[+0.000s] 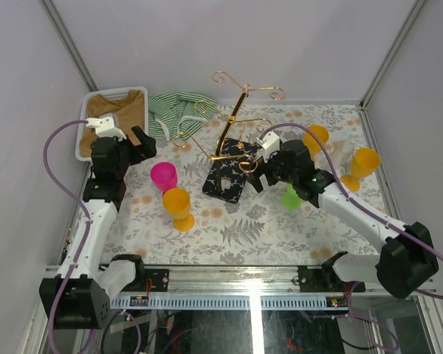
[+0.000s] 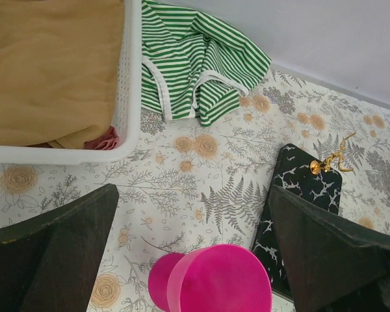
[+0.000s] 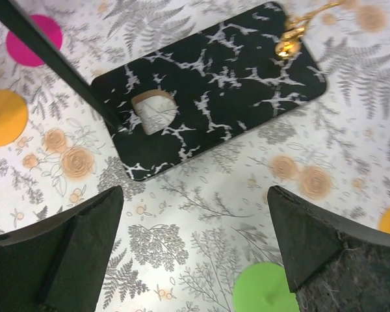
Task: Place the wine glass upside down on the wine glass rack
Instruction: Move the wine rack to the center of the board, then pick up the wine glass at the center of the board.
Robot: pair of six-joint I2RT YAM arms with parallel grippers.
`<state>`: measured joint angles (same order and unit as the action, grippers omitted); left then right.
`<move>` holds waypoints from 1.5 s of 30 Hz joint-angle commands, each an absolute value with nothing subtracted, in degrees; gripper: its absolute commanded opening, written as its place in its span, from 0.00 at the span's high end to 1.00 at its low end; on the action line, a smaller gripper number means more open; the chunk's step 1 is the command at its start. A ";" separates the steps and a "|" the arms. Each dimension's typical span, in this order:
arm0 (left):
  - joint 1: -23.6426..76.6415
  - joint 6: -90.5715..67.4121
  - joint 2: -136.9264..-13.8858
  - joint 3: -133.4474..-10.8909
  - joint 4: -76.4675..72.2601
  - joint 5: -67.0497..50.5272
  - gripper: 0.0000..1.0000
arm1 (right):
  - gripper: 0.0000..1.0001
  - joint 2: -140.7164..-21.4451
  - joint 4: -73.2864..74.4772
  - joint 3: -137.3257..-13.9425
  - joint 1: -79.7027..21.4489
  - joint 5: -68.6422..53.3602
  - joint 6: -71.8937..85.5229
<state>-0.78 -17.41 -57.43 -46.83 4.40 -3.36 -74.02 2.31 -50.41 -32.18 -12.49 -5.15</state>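
- Hooks on the wine glass rack are bare; the whole task remains.
- Left gripper spread by pink glass; right gripper spread, both empty.

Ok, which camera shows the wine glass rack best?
Top external: the whole wine glass rack shows, post, hooked arms and base. Both wrist views catch only its black base, a gold tip and, in the right one, part of the post.
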 commanded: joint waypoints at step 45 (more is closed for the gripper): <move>-0.55 -13.53 -56.18 -48.74 25.60 -8.75 0.00 | 0.04 -70.92 8.59 -71.87 -32.08 25.46 -8.93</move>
<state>-0.78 -15.03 -57.43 -47.11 23.64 -7.92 -70.81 10.87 -68.99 -32.18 24.38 -8.40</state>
